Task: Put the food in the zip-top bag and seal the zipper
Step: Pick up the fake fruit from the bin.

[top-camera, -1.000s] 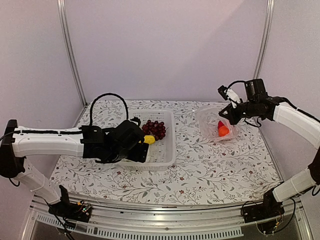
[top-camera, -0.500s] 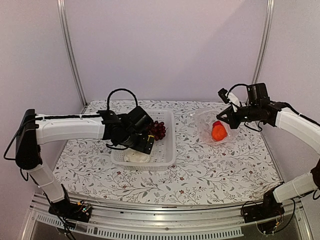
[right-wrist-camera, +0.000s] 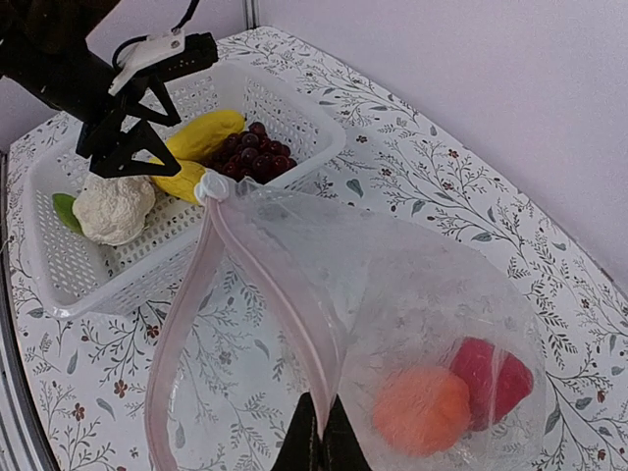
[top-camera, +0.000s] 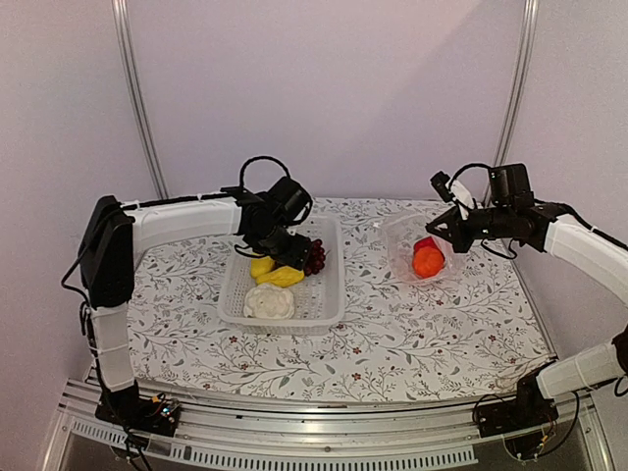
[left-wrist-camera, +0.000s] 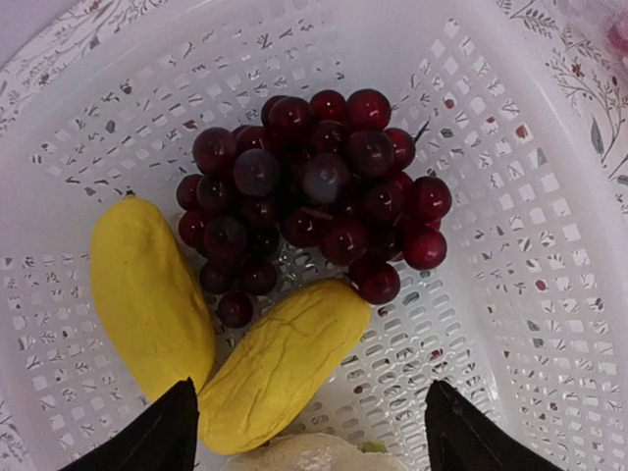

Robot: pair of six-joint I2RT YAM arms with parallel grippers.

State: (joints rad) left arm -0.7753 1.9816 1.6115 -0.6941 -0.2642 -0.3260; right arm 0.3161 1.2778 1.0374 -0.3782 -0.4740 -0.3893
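A white lattice basket holds two yellow pieces, a dark purple grape bunch and a white cauliflower. My left gripper hovers open and empty just above them. In the left wrist view its open gripper frames the right yellow piece, below the grapes. My right gripper is shut on the pinkish zipper of the clear zip-top bag, holding its mouth open towards the basket. An orange piece and a red piece lie inside the bag.
The floral tablecloth covers the table between basket and bag. Pale walls with metal posts close in the back and sides. The basket's rim lies close to the bag's mouth in the right wrist view.
My left arm has swung from the basket's near left side to over its back, uncovering the yellow pieces and the cauliflower. The right gripper still holds the bag, shifted slightly.
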